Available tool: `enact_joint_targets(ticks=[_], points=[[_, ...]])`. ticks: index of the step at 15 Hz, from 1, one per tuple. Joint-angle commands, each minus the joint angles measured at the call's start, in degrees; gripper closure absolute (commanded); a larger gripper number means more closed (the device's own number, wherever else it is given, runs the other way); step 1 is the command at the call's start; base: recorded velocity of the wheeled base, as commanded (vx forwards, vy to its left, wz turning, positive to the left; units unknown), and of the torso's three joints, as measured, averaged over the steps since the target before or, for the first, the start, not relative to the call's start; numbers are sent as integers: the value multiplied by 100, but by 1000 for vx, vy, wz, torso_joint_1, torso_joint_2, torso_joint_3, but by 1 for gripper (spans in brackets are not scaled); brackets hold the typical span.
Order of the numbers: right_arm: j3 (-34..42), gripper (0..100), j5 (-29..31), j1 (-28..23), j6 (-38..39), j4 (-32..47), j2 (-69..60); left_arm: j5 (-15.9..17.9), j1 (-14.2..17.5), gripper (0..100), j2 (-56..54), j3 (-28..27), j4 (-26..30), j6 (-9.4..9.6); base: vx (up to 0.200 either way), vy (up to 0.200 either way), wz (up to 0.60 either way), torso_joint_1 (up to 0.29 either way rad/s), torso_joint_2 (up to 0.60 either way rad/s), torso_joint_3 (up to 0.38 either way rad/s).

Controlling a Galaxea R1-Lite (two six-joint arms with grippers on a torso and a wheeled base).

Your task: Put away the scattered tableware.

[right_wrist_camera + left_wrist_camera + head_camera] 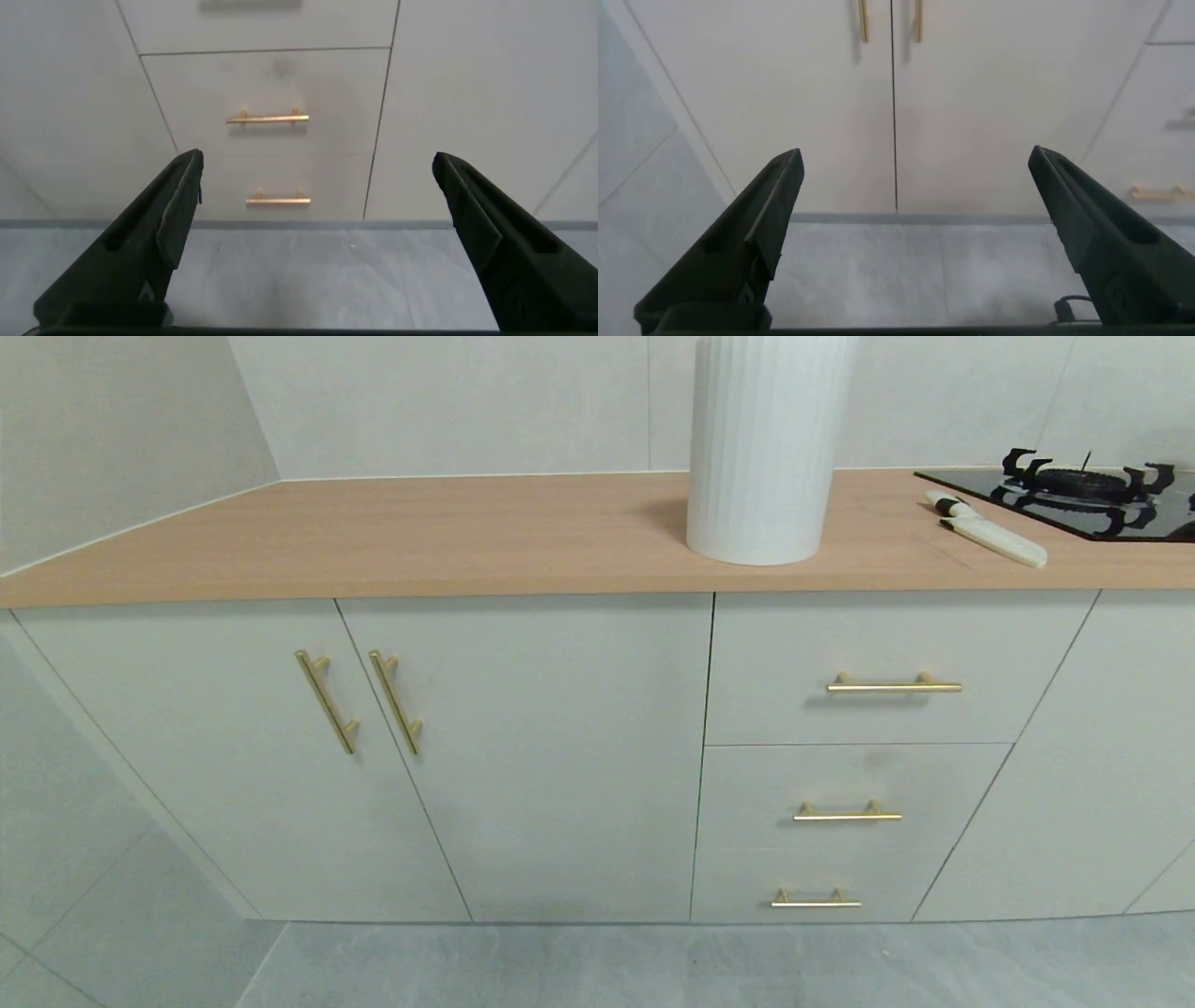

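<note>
A white knife (990, 530) with a black band near its handle lies on the wooden countertop (467, 537) at the right, next to the black hob (1083, 495). A tall white ribbed container (764, 443) stands on the counter near the middle. My left gripper (915, 159) is open, held low before the two cabinet doors (895, 93) with nothing between its fingers. My right gripper (318, 161) is also open and holds nothing, low in front of the drawers (271, 93).
Below the counter are two cabinet doors with gold handles (359, 700) on the left and three drawers with gold bar handles (893, 686) on the right. Grey tiled floor (653, 966) runs along the base. A tiled wall meets the counter's far edge.
</note>
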State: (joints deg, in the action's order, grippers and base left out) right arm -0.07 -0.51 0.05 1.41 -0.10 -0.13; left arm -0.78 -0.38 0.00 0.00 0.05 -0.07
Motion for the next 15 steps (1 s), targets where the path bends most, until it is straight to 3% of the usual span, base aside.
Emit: enact_joint_targets(ticks=[1,13,15], points=[[-1,0,7,4,8,1,13,-1,3,0,9,0,-5,-1,200,0,0,2,2,2],[-1,0,7,4,26,1,13,-1,3,0,9,0,-5,-1,200,0,0,2,3,2],[-1,0,7,4,26,1,13,-10,3,0,9,0,4,-1,0,0,0,0,0,0]])
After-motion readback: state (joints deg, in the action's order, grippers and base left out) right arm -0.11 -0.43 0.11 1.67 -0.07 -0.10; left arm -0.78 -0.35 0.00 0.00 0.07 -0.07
